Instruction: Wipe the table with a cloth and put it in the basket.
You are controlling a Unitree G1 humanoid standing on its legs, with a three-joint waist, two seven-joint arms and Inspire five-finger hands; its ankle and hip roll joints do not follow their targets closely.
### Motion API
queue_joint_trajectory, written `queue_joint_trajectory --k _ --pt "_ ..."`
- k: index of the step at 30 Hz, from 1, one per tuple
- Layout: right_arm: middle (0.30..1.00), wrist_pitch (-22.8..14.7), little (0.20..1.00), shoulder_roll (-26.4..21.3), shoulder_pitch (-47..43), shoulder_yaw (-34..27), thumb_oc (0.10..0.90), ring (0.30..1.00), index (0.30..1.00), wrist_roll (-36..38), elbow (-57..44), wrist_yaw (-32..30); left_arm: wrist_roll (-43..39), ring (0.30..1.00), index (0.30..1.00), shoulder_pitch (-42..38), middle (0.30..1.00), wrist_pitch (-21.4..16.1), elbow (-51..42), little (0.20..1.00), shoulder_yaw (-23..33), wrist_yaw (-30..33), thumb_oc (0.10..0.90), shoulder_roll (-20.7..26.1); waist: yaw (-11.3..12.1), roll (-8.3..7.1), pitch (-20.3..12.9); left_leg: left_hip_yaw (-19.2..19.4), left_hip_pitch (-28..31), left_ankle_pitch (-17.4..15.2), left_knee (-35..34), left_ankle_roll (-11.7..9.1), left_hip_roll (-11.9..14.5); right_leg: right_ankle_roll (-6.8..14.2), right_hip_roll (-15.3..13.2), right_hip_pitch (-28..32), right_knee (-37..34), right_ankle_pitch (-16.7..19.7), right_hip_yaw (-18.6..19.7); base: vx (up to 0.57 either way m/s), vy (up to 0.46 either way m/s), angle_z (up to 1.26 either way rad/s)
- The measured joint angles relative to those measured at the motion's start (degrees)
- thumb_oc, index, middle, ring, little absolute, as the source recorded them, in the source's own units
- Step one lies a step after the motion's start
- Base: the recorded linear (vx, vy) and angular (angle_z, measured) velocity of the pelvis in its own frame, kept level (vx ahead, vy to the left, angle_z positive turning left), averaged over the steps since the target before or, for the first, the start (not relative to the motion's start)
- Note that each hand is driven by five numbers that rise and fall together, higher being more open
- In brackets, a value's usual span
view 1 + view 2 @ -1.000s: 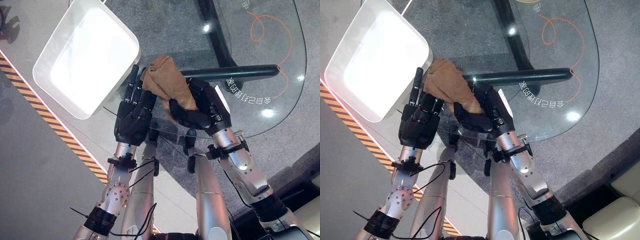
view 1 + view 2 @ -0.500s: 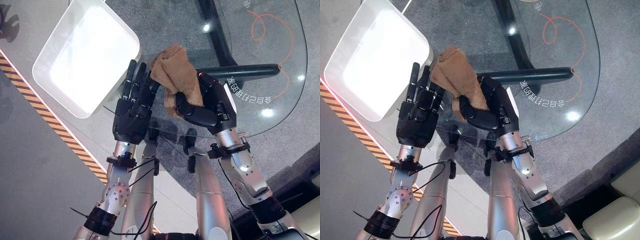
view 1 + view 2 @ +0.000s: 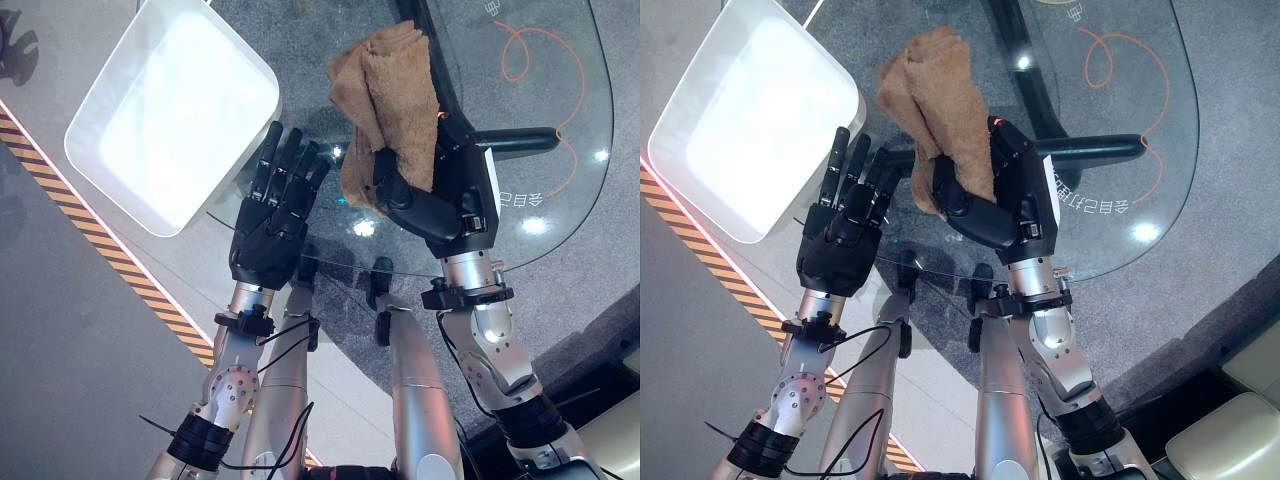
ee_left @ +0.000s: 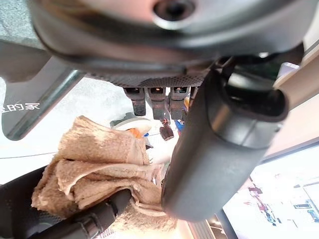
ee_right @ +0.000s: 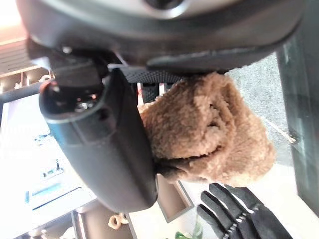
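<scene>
A folded brown cloth (image 3: 385,95) hangs above the glass table (image 3: 560,215), with my right hand (image 3: 440,195) shut on its lower part; the right wrist view shows the cloth (image 5: 209,132) bunched against the thumb. My left hand (image 3: 272,215) stands open beside it, fingers straight and spread, apart from the cloth, and it shows in the right wrist view (image 5: 239,214). The white basket (image 3: 90,150) sits to the left of both hands, with nothing in it. In the left wrist view the cloth (image 4: 94,169) shows past the left hand's thumb.
The table is rounded glass with a dark frame bar (image 3: 525,140) under it and orange and white markings (image 3: 540,55) at the far right. A strip of orange and black stripes (image 3: 120,265) runs along the floor beside the basket.
My right hand has lifted the cloth a little higher above the table and away from the left hand. The left hand stayed open with its fingers spread.
</scene>
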Motion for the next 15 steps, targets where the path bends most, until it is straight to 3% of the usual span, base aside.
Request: queue_joint_trajectory --k 8,15 --pt "0.3 -0.85 0.2 1.35 0.06 -0.56 0.1 0.3 0.3 -0.22 0.0 -1.49 0.17 0.9 0.9 0.0 0.9 0.0 -0.01 0.9 0.2 -0.01 0.8 0.0 -0.12 0.0 0.0 0.03 0.05 -0.05 0.19 0.07 0.02 0.06 0.02 0.16 -0.06 0.14 0.02 0.0 0.0 0.0" --pt "0.3 6.21 0.2 -0.23 -0.1 0.83 0.1 0.3 0.3 -3.0 0.0 -0.74 2.08 0.9 0.9 -0.16 0.9 -0.08 -0.08 0.9 0.76 -0.34 0.8 0.11 -0.06 0.0 0.0 0.03 -0.04 -0.05 0.15 0.07 0.0 0.07 0.0 0.13 -0.14 0.15 -0.02 0.0 0.0 0.0"
